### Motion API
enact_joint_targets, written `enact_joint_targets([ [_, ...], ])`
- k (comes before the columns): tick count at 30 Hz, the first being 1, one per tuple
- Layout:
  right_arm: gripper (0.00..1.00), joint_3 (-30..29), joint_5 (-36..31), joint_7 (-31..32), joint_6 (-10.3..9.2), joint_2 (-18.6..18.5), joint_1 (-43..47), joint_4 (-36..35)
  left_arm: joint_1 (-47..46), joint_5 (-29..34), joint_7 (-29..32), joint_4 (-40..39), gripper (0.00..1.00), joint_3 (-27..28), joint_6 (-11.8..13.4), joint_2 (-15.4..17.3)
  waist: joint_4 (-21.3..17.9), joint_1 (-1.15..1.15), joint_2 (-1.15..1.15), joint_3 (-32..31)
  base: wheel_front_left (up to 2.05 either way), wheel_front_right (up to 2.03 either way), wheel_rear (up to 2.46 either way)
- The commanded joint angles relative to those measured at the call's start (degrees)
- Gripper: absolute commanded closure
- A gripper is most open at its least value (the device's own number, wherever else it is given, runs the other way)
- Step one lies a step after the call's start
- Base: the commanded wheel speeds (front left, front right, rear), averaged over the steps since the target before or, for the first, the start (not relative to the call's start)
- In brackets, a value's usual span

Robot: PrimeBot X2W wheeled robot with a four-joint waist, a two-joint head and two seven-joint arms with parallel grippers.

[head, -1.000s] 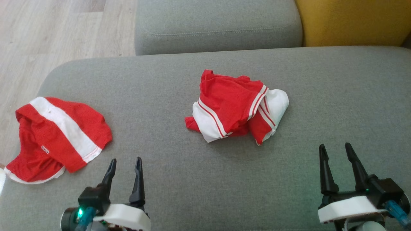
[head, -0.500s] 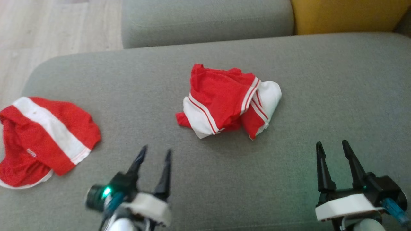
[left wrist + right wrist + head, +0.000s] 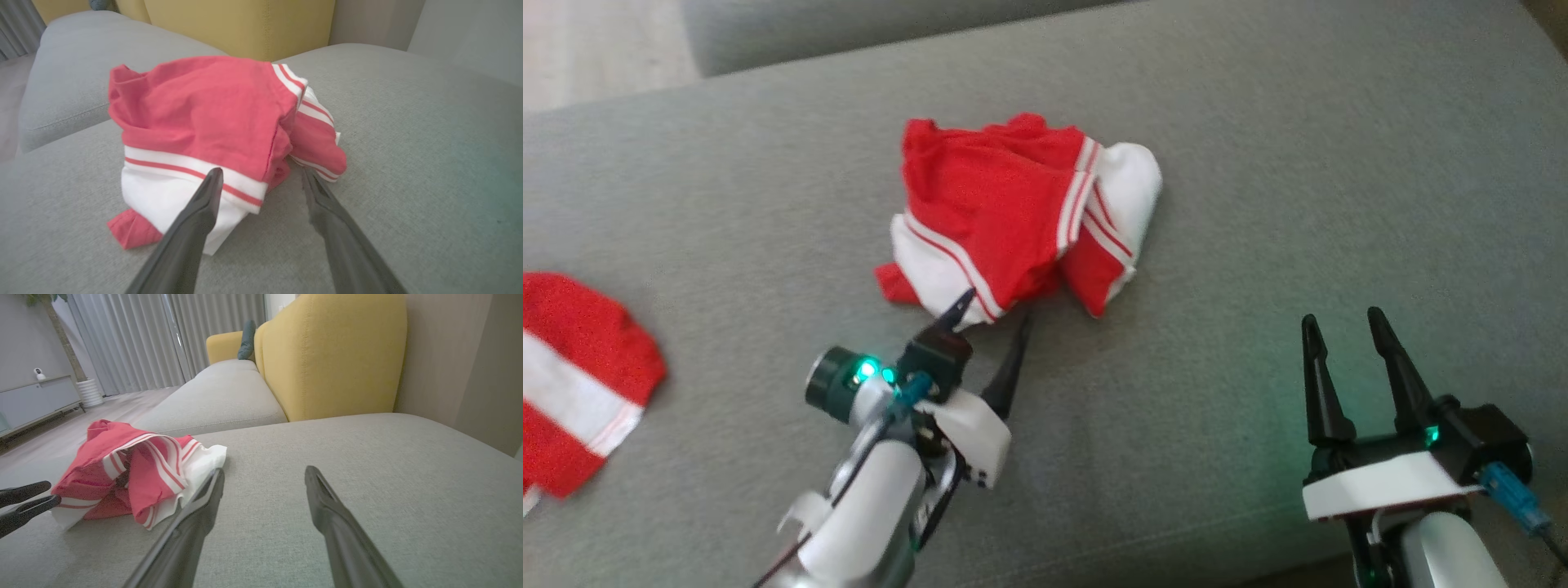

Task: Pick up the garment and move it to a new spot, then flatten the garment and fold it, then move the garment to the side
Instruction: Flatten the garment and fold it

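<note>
A crumpled red garment with white striped panels (image 3: 1013,216) lies in a heap on the grey sofa seat (image 3: 1258,204). My left gripper (image 3: 995,309) is open, its fingertips right at the heap's near edge, one tip over the white hem. The left wrist view shows the same garment (image 3: 212,122) just ahead of the spread fingers, with nothing between them. My right gripper (image 3: 1342,320) stands open over bare cushion, well to the right of the heap. From the right wrist, the garment (image 3: 135,469) lies to the left of my own fingers.
A second red garment with a white band (image 3: 572,384) lies at the sofa's left edge. A grey cushion (image 3: 849,28) and wooden floor (image 3: 596,41) lie beyond. A yellow backrest (image 3: 331,355) rises behind the seat.
My left gripper has advanced forward and to the right, up to the crumpled garment's near edge. The head camera has shifted, sliding the whole scene leftward. The right gripper has kept its pose.
</note>
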Motion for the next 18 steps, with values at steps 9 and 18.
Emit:
enact_joint_targets([
  [9,0.0,1.11,1.12,-0.62,0.43,-0.32,-3.28,-2.11,-7.89,-3.51,-1.47,2.14,1.0,0.71,2.49,-0.05,-3.18,0.0,0.0,2.72,0.0,0.0,0.0],
  [18,0.0,1.82,1.05,-0.62,0.43,-0.32,-3.1,-1.55,-13.82,-10.61,-2.25,-8.52,1.0,-5.46,4.21,-0.05,-1.27,0.0,0.0,0.9,0.0,0.0,0.0],
])
